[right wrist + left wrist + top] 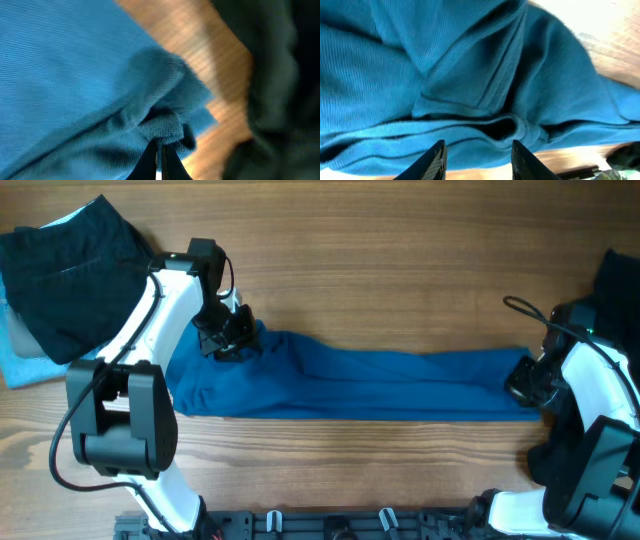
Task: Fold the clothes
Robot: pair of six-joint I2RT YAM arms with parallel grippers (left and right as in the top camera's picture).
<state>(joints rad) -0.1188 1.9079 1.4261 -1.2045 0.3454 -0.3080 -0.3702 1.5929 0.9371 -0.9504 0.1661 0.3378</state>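
Progress: we judge the fold is early. The blue garment (380, 385) lies pulled out long across the middle of the frame, bunched at its left end, with no neat fold showing.
Left gripper (478, 150): fingers part open over the rumpled left end, clamped on nothing that we can see.
Right gripper (159, 152): closed tight on a pinch of the garment's right edge, at the right of the overhead view.
Left to do: we think the garment needs smoothing, then folding over on itself. The other clothes look unfolded too.
Around: a black pile (70, 270) sits upper left on a light blue cloth (20, 365). A dark cloth (618, 285) lies upper right.
In the way: nothing on the bare tabletop (400, 270), though the dark cloth lies close to the right arm.
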